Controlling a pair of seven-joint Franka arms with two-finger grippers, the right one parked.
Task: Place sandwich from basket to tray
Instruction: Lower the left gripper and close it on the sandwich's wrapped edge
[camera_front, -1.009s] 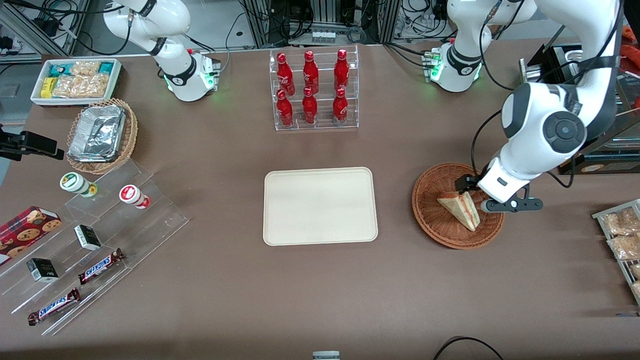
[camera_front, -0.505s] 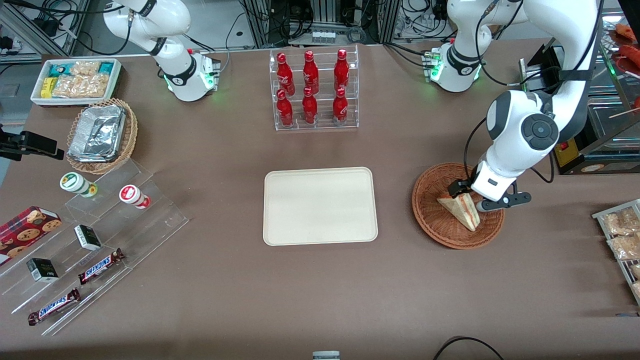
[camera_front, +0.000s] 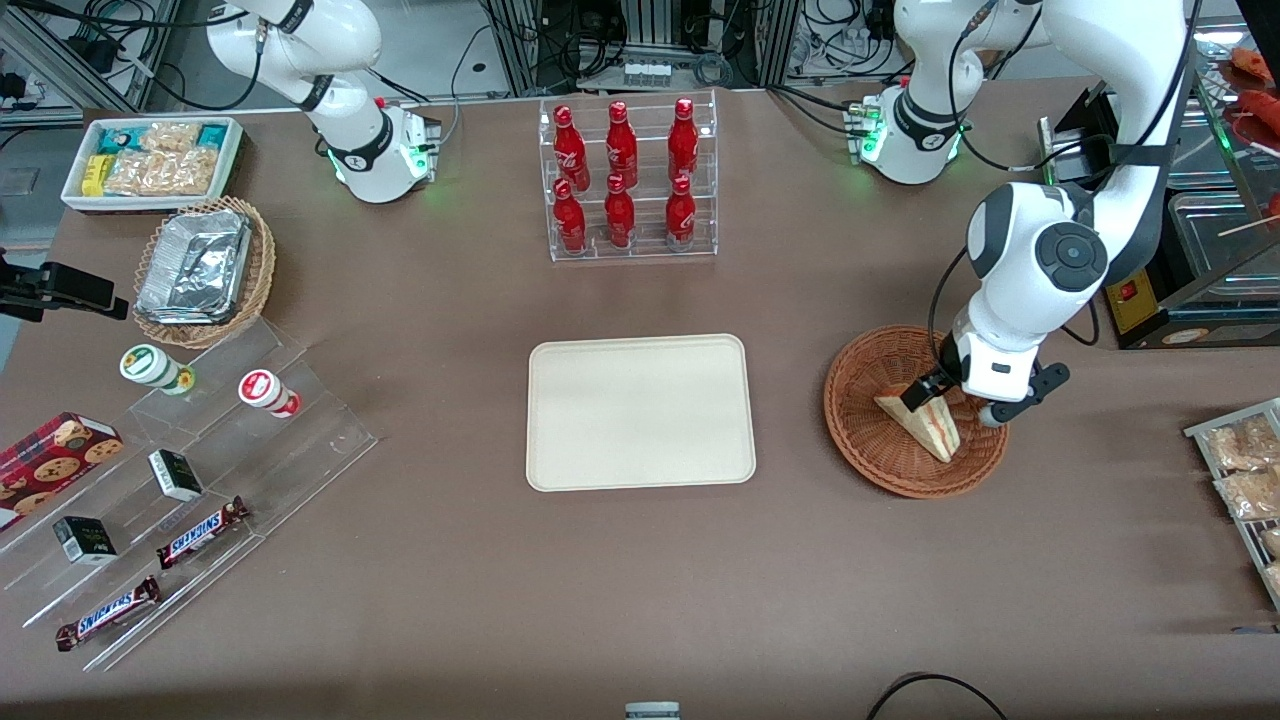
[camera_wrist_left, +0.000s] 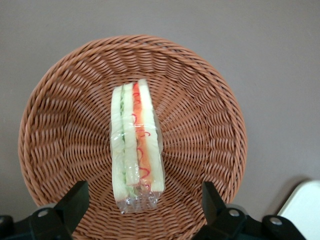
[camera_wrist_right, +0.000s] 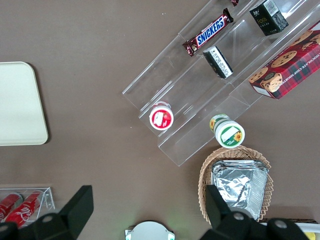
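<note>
The sandwich (camera_front: 925, 422) (camera_wrist_left: 135, 145), a clear-wrapped wedge with green and orange-red layers, lies in the round reddish-brown wicker basket (camera_front: 870, 440) (camera_wrist_left: 200, 100). My left gripper (camera_front: 935, 395) (camera_wrist_left: 144, 199) hangs open just above the basket. Its two dark fingers (camera_wrist_left: 75, 197) stand wide on either side of the sandwich's wrapped end without touching it. The cream tray (camera_front: 640, 412) (camera_wrist_left: 306, 205) lies flat at the table's middle, beside the basket toward the parked arm's end, with nothing on it.
An acrylic rack of red bottles (camera_front: 628, 180) stands farther from the front camera than the tray. A dark machine (camera_front: 1190, 300) and a wire rack of snack bags (camera_front: 1240, 470) flank the basket at the working arm's end. Stepped acrylic shelves with snacks (camera_front: 190, 480) sit toward the parked arm's end.
The left arm's wrist has swung round and drawn in over the basket, bringing the open gripper squarely above the sandwich. The sandwich and basket have not moved.
</note>
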